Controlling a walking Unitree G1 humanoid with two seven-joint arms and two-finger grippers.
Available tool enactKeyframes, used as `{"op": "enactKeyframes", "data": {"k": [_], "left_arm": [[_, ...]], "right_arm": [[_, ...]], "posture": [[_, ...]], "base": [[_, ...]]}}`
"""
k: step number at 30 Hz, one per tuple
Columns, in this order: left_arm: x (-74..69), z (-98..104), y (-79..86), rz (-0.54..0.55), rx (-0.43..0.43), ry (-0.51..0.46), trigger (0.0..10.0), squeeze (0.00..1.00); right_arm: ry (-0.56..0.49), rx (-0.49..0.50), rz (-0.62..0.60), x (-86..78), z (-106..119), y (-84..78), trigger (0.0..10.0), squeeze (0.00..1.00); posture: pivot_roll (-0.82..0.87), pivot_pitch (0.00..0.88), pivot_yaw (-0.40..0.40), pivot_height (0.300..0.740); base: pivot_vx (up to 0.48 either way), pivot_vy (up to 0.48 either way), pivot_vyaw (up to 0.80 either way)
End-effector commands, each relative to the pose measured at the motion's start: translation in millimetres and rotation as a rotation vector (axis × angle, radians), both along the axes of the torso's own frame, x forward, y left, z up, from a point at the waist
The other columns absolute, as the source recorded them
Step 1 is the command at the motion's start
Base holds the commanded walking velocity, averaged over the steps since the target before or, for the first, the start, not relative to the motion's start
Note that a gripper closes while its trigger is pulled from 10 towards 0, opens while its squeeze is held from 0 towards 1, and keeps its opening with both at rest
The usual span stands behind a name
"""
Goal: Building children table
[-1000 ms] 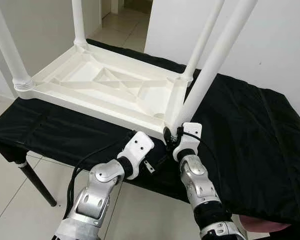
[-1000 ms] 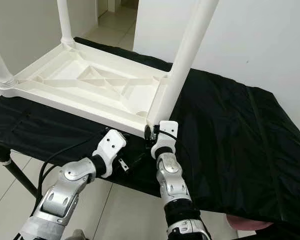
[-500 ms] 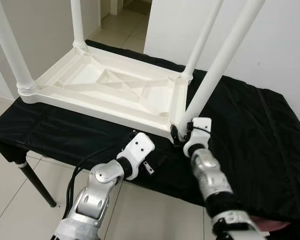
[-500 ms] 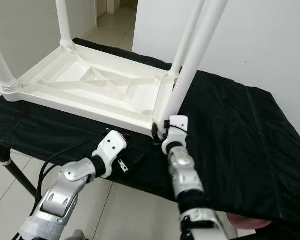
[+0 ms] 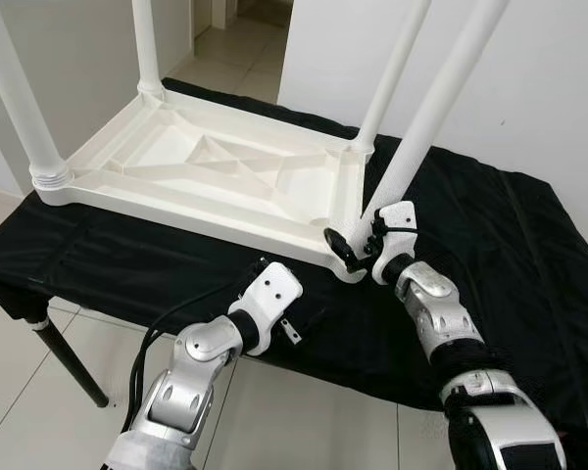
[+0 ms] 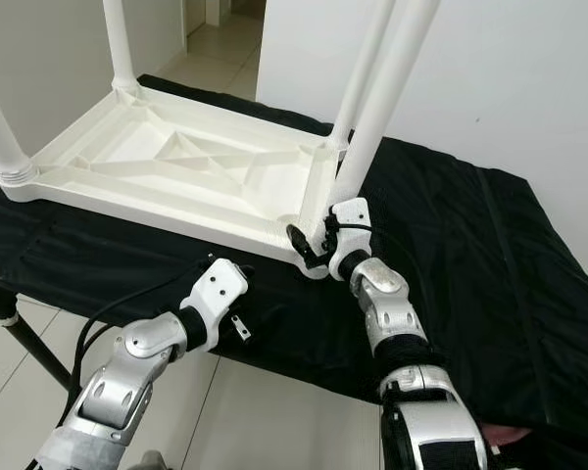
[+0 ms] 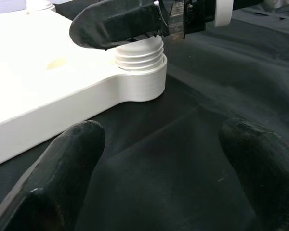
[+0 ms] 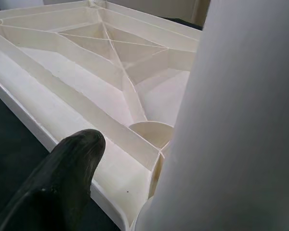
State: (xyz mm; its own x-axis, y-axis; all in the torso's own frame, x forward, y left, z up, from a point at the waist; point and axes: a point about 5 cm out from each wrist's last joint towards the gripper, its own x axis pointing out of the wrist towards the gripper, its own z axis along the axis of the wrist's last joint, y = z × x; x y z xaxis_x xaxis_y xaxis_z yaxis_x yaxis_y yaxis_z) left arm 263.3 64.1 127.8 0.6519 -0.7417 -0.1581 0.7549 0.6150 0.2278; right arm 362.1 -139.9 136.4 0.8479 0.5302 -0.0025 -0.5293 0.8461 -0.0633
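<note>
1. The black cloth [image 5: 490, 245] covers the work surface ahead of both my grippers and hangs over its near edge below my left wrist.
2. The white children's table [image 5: 216, 171] lies upside down on that cloth, just ahead of my left gripper and to the left of my right one, its ribbed underside facing up.
3. Three fitted legs stand up from it: one at the far left corner [image 5: 145, 49], one at the near left corner [image 5: 20, 98], one at the far right corner [image 5: 392, 69].
4. The fourth leg [image 5: 431, 108] leans at the near right corner, its lower end meeting the threaded socket [image 7: 139, 53] there; I cannot tell how far it is seated.
5. My right gripper [image 5: 358, 250] is at the foot of that leg, fingers spread around its base; one finger [image 8: 62, 183] sits on the table side, the leg fills the other side, and I cannot tell whether I am gripping it.
6. My left gripper [image 7: 159, 163] hovers low over the cloth just short of the table's near edge, fingers wide apart, holding nothing.
</note>
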Motion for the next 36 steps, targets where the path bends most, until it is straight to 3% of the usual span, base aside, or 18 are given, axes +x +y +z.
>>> {"op": "enactKeyframes", "data": {"k": [1,9,10,12,14,25,26,31,36], "left_arm": [[1.9,2,-2.2,0.042,-0.006,-0.012,10.0,0.00],[2.0,3,-1.6,0.039,-0.004,-0.016,10.0,0.00],[2.1,3,-0.8,0.043,-0.004,-0.016,10.0,0.00],[2.3,3,-0.2,0.046,-0.003,-0.016,10.0,0.00],[2.0,4,0.6,0.056,-0.007,-0.017,10.0,0.00],[3.9,5,-2.9,0.055,-0.020,-0.019,10.0,0.00],[4.2,5,-3.2,0.054,-0.021,-0.019,10.0,0.00],[5.4,6,-3.6,0.056,-0.023,-0.021,10.0,0.00],[4.9,6,-5.3,0.055,-0.028,-0.022,10.0,0.00]], "right_arm": [[0.015,-0.013,0.040,0.2,-3,1.3,10.0,0.00],[0.096,-0.090,0.090,4.7,-17,6.4,10.0,0.00],[0.118,-0.084,0.084,4.6,-19,5.4,4.9,0.00],[0.131,-0.078,0.084,4.6,-21,4.6,4.9,0.00],[0.149,-0.077,0.107,2.0,-26,2.1,0.0,0.00],[0.138,-0.046,0.113,-0.8,-28,-6.3,0.0,0.00],[0.134,-0.042,0.112,-0.9,-27,-6.9,10.0,0.00],[0.105,-0.002,0.041,1.5,-22,-8.8,10.0,0.00],[0.042,0.051,-0.068,1.9,-14,0.7,10.0,0.00]], "posture": [[0.09,0.000,-0.138,0.740],[0.09,0.000,-0.125,0.740],[0.09,0.000,-0.128,0.740],[0.09,0.000,-0.128,0.740],[0.10,0.000,-0.135,0.740],[0.07,0.000,-0.132,0.740],[0.07,0.000,-0.132,0.740],[0.06,0.000,-0.128,0.740],[0.04,0.000,-0.122,0.740]], "base": [[0.000,0.000,0.00],[0.000,0.000,0.00],[0.000,0.000,0.00],[0.000,0.000,0.00],[0.000,0.000,0.00],[0.000,0.000,0.00],[0.000,0.000,0.00],[0.000,0.000,0.00],[0.000,0.000,0.00]]}}
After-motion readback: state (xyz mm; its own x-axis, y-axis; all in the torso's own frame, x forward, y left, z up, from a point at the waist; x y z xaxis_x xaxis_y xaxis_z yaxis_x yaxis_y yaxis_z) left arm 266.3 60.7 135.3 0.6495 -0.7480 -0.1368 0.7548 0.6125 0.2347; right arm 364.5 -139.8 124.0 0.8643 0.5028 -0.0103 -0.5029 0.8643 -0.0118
